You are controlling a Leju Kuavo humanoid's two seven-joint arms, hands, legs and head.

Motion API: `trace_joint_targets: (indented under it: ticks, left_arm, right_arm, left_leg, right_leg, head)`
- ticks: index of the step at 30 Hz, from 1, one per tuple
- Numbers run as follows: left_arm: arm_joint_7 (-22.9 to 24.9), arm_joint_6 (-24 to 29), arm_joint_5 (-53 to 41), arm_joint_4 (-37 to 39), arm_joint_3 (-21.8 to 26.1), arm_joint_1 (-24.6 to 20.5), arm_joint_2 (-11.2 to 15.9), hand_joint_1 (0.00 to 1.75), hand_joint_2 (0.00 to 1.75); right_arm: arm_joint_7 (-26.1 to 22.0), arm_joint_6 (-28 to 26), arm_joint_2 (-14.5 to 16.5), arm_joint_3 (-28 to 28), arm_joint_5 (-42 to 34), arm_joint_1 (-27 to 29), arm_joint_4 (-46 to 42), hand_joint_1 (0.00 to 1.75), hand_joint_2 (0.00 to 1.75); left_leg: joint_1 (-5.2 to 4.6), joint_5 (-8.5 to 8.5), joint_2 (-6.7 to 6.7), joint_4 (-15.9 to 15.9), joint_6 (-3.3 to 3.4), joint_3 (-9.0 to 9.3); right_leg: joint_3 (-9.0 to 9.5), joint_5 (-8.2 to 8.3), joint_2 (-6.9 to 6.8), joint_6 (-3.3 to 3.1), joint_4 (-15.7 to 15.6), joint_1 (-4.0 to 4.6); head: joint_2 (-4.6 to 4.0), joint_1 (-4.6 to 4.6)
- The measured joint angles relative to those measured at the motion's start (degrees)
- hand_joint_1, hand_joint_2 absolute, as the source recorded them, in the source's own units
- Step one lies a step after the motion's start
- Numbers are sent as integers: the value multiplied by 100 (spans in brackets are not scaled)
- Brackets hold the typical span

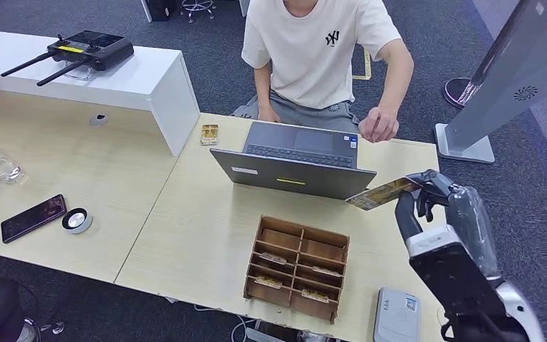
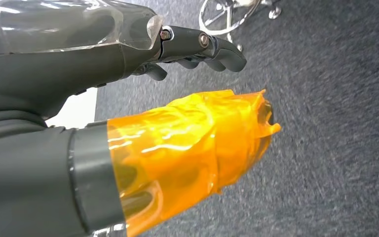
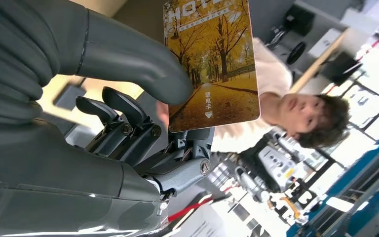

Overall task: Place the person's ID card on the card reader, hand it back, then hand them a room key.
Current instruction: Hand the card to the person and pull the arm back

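Right hand [image 1: 427,191]: raised over the table's right edge, thumb and fingers pinching the room key [image 1: 383,193], a card with a yellow autumn-tree print, held out toward the person [image 1: 318,53]
Left hand [image 2: 197,47]: hanging over dark carpet, holding nothing, fingers nearly straight and apart from the orange-wrapped thumb [image 2: 192,148]
Card reader [image 1: 396,315]: grey, flat at the near right edge of the table
Wooden organizer [image 1: 297,268]: near edge, a few cards in its slots
Laptop [image 1: 295,160]: open, between organizer and person, key's tip just beside its right corner
Open room: bare tabletop [image 1: 192,228] left of the organizer
Surface: light wood table, grey carpet around, white counter [image 1: 142,78] at left
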Motion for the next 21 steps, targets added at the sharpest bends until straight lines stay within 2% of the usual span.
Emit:
trace_joint_targets:
  ticks: [5,12,21]
  left_arm:
    - [-145,3,-261,184,120,-218,0,0,0]
    - [-221,4,-422,408,215,-425,0,0,0]
    - [-235,-113,-667,455,232,-499,0,0,0]
  right_arm:
    - [476,229,258,149,478,-833,658,175,175]
    - [817,438,526,263,1210,-1573,1338,175,175]
    - [873,839,576,415,2911,-1936,1788,175,175]
  left_leg:
    - [0,5,-2,0,-2,1]
    - [0,6,-6,0,-2,-1]
    - [0,5,-8,0,-2,-3]
  right_leg:
    - [-1,3,0,-2,2,0]
    - [-4,3,-3,-2,3,0]
    - [-5,3,-5,-2,3,0]
  head:
    - [0,0]
    - [0,0]
    - [0,0]
